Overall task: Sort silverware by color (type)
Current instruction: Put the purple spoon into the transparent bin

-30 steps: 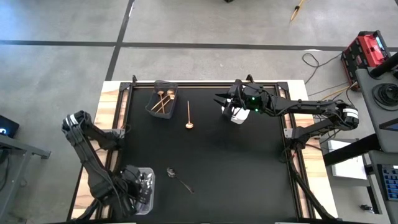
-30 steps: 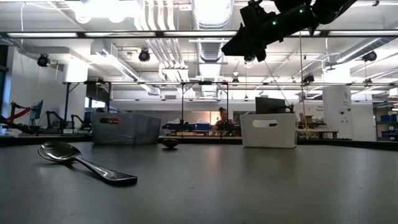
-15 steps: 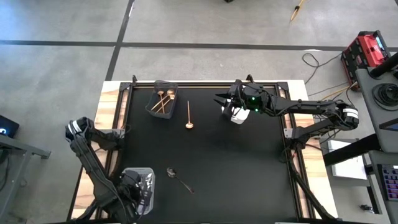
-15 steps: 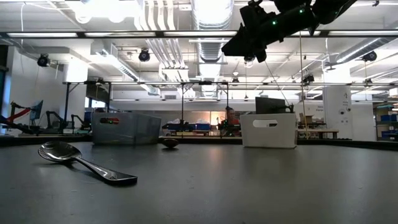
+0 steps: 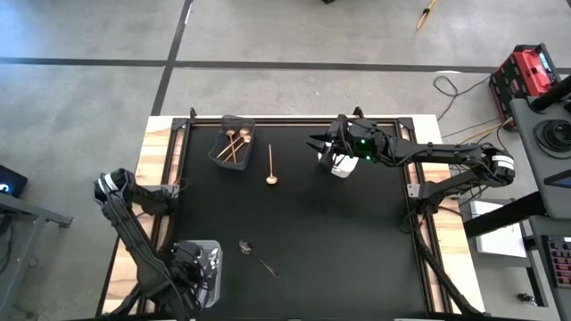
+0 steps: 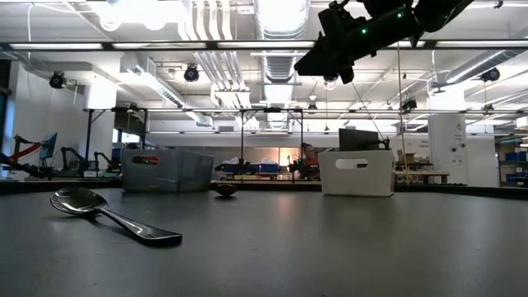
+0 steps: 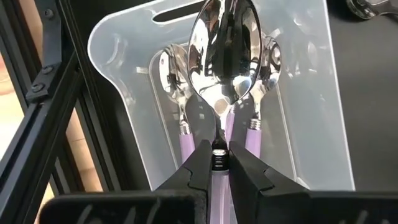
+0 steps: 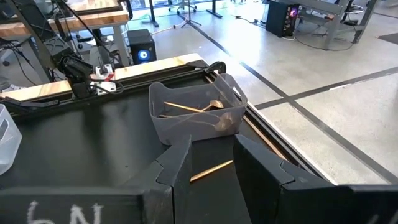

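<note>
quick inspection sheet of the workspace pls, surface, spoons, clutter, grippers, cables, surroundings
surface: black table top, wooden edges showing at the sides.
job's things: gold spoon lying loose beside the dark bin, which holds more gold spoons; silver spoon lying loose near the clear bin; lilac-handled spoons lying in the clear bin; white bin under the right arm.
clutter: nothing seen on the table beyond bins and spoons.
grippers: left gripper shut on a lilac-handled spoon above the clear bin; right gripper raised over the white bin, open, nothing between its fingers.
cables: loose cables on the floor past the table's right side.
surroundings: red case on the floor.
</note>
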### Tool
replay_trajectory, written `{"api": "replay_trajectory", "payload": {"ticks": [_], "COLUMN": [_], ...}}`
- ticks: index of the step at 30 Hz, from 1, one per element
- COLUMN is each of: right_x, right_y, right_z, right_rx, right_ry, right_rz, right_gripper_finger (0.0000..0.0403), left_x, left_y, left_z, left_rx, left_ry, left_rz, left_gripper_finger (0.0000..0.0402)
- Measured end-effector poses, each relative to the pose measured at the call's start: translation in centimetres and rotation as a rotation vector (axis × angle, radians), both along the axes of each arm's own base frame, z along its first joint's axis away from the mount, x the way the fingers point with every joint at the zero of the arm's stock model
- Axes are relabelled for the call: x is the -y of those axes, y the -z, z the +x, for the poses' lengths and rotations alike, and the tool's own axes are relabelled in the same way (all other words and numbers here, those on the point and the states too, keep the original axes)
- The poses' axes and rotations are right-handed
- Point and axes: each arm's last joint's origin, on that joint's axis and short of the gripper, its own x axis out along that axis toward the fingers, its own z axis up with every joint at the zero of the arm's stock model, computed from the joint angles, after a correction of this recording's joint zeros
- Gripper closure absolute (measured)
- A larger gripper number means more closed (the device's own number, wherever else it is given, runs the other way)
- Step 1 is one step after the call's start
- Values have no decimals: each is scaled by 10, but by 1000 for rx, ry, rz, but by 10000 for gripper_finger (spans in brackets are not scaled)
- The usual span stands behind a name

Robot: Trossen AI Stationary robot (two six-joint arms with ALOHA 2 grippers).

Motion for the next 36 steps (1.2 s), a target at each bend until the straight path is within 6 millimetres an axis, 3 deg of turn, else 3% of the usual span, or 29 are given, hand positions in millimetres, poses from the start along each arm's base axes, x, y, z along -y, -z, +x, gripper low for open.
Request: {"api": "replay_trajectory", "payload": {"ticks": [16, 36], "right_x": [0, 0], "right_y": [0, 1], "right_z": [0, 0], "right_rx": [-2, -12], "right_ry": [0, 0], "right_rz": [0, 3], "right_gripper_finger": [294, 294], "left_x": [-2, -8], "left_y": [33, 51], "left_z": [3, -1], "left_rx": [34, 22], "left_ry": [-16, -16], "left_rz": [-51, -38], "left_gripper_finger": [384, 382]}}
